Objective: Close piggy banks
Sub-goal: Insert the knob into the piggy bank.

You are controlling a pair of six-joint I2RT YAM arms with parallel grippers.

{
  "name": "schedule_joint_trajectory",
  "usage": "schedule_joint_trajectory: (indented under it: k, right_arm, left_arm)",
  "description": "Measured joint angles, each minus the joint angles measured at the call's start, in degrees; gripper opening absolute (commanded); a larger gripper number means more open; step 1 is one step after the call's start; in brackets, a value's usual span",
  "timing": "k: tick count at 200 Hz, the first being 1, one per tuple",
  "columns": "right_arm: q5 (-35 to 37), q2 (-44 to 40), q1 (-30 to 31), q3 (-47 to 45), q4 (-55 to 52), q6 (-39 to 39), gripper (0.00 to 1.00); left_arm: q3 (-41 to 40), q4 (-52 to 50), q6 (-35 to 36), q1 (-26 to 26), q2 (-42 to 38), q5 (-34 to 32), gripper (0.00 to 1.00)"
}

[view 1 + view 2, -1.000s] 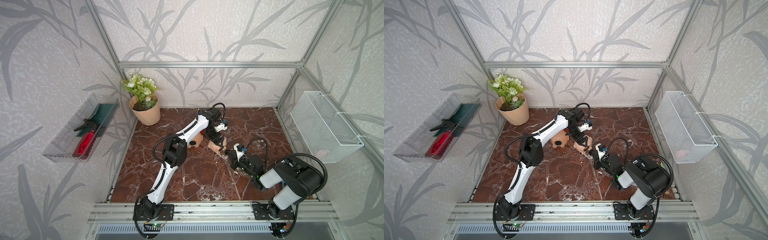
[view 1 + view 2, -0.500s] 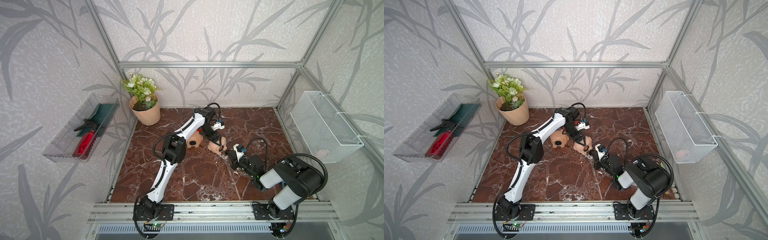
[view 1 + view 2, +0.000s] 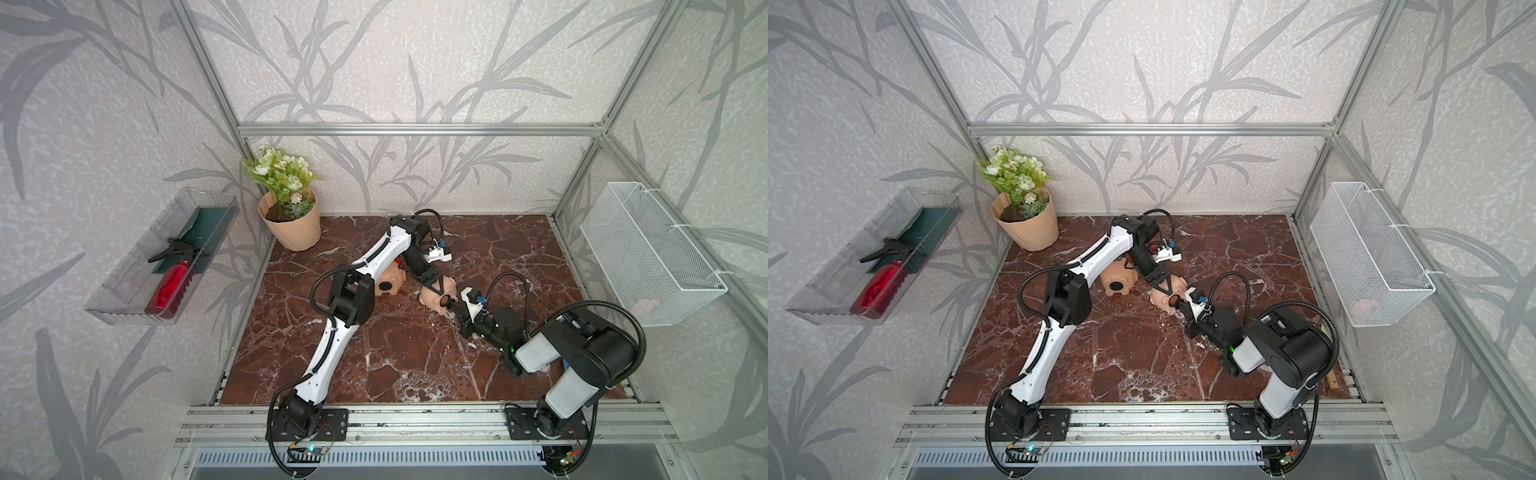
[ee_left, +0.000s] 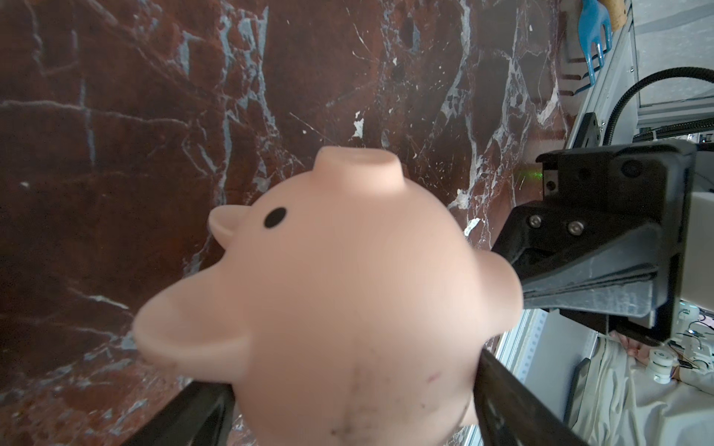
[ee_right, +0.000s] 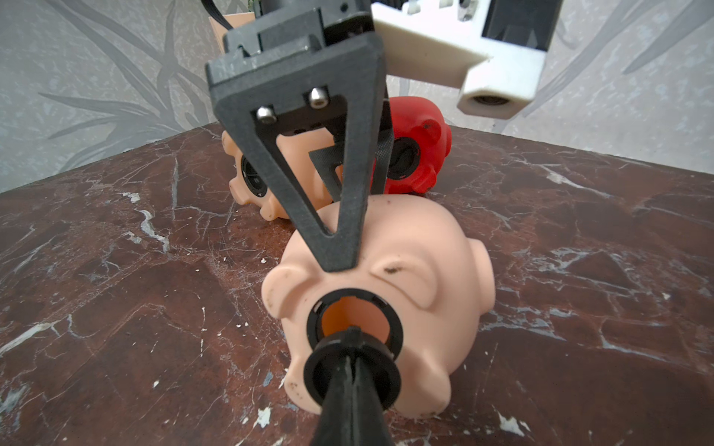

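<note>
A peach piggy bank (image 3: pixel 428 296) (image 3: pixel 1158 296) (image 5: pixel 425 262) lies on its side on the marble floor. Its open round belly hole (image 5: pixel 353 312) faces my right gripper. My left gripper (image 3: pixel 438 291) (image 3: pixel 1167 289) (image 4: pixel 355 405) comes down over this pig, and its fingers (image 4: pixel 514 397) press both flanks. My right gripper (image 3: pixel 453 305) (image 3: pixel 1181 305) (image 5: pixel 349 370) is shut on a black round plug (image 5: pixel 320 367), held just in front of the hole. A second peach piggy bank (image 3: pixel 388 282) (image 5: pixel 235 148) and a red piggy bank (image 3: pixel 399 262) (image 5: pixel 421 131) lie behind.
A peach flowerpot (image 3: pixel 291 224) with flowers stands in the back left corner. A clear tray (image 3: pixel 124 291) holding a red spray bottle hangs on the left wall, and a white wire basket (image 3: pixel 648 249) hangs on the right wall. A blue fork tool (image 4: pixel 597 31) lies by the front rail.
My left gripper has come down over the near peach pig and its fingers have narrowed onto it. The right arm and its plug have moved a little to the left, up to the pig's hole.
</note>
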Motion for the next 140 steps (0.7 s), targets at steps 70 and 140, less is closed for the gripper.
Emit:
schedule_joint_trajectory:
  k: [70, 140]
  right_arm:
    - [-1.4, 0.0, 0.0, 0.63, 0.13, -2.47, 0.0]
    - [-1.44, 2.12, 1.03, 0.61, 0.5, -4.37, 0.0]
  left_arm:
    - [0.57, -4.07, 3.56, 0.0, 0.85, 2.12, 0.86]
    - [1.66, -4.92, 4.04, 0.17, 0.98, 2.51, 0.86]
